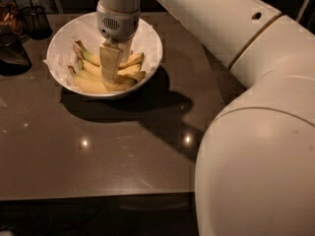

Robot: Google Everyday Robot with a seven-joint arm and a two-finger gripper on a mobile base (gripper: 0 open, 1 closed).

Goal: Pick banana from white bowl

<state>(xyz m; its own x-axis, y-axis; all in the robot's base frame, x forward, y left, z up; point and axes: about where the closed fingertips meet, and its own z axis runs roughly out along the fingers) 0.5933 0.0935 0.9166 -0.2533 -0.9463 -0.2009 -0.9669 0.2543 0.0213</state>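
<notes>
Gripper (pixel 110 67) is down inside the white bowl (pixel 153 42), tip sunk among the bananas (pixel 92 85). Jaw state: part open. The tip reads as two pale fingers in front of the fruit, one behind the other. Whether it touches a banana or only sits just above one cannot be told; it overlaps the middle of the pile.

The bananas are several yellow pieces lying across the bowl's bottom, stems toward the left rim, on crumpled white paper lining (pixel 60 47). None looks lifted clear of the others. The wrist housing (pixel 116 24) hangs straight over the bowl's centre, and the arm (pixel 211 18) runs up and right out of view.

The bowl sits at the far left part of the dark table (pixel 98 151), casting a shadow to its right. A dark wire-mesh cup (pixel 35 19) stands beyond it at the far left corner, apart from the bowl. Another dark object (pixel 12 53) sits left of the bowl, too dim to name.

Step, as a judgement: the grasp phase, with the descent into the bowl still going on and no lift begun. The next move calls for a firm close on a single banana, then a straight vertical lift that clears the rim. Risks are pinching the paper lining along with the fruit, or dragging up neighbouring bananas if they are joined at the stem.
</notes>
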